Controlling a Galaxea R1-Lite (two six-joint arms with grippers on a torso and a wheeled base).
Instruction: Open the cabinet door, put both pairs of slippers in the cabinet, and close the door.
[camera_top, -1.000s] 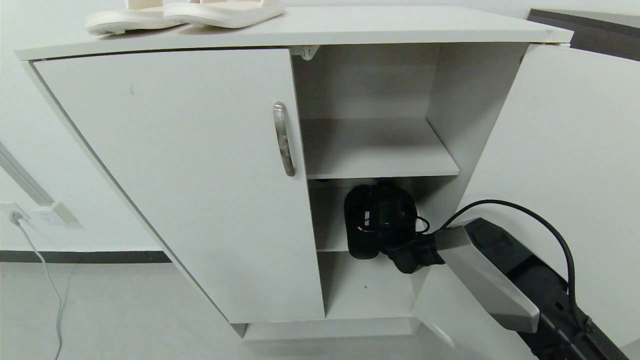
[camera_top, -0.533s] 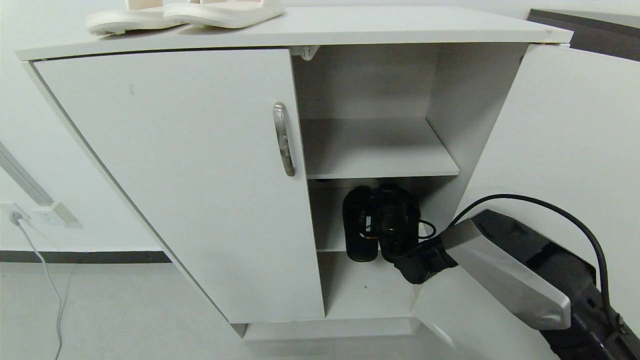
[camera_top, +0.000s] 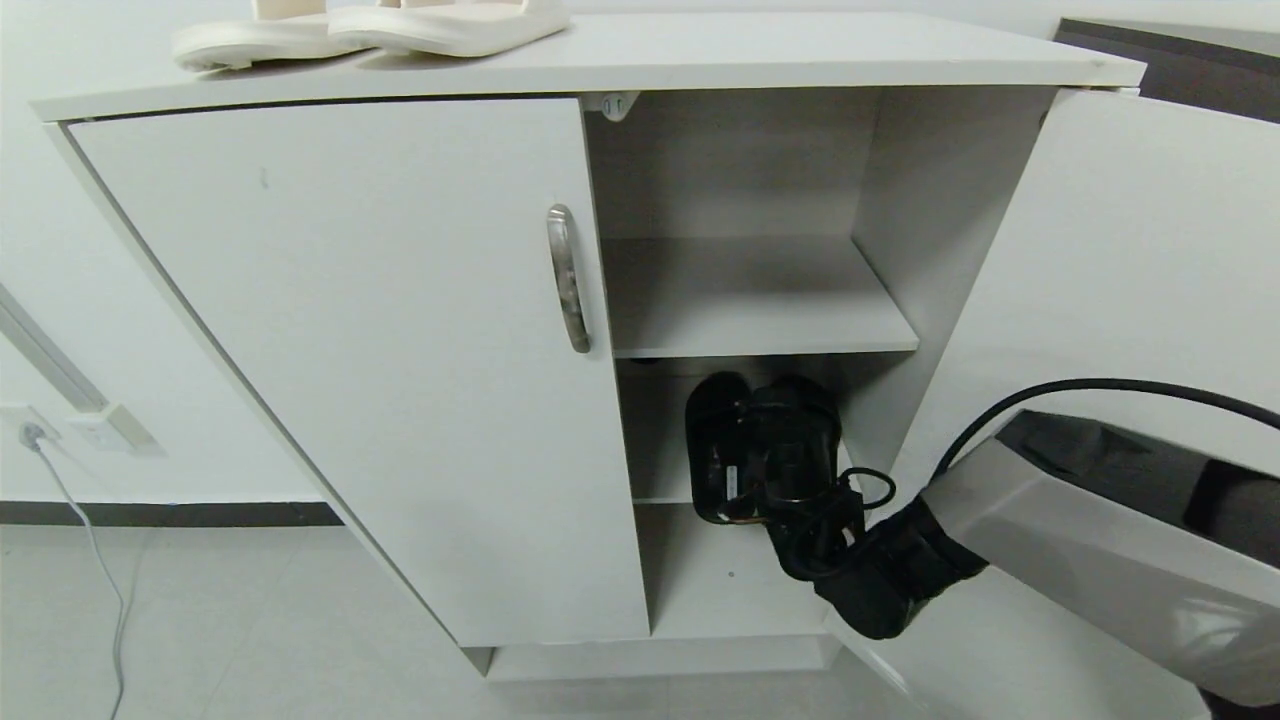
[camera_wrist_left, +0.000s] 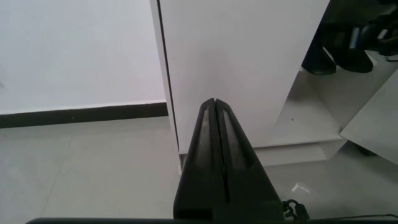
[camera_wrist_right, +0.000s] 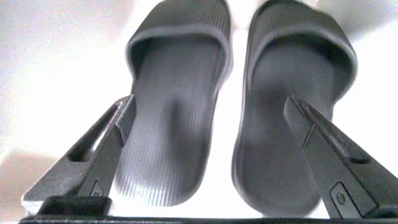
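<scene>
Black slippers (camera_wrist_right: 180, 124) lie side by side on the lower shelf of the cabinet (camera_top: 800, 50). My right gripper (camera_wrist_right: 210, 109) is spread wide at their heels, my left gripper (camera_wrist_left: 213, 106) pressed closed. White slippers (camera_top: 370, 30) rest on top.

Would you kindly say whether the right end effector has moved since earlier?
Yes: the right end effector backed out toward the robot, away from the shelf holding the black slippers.
</scene>
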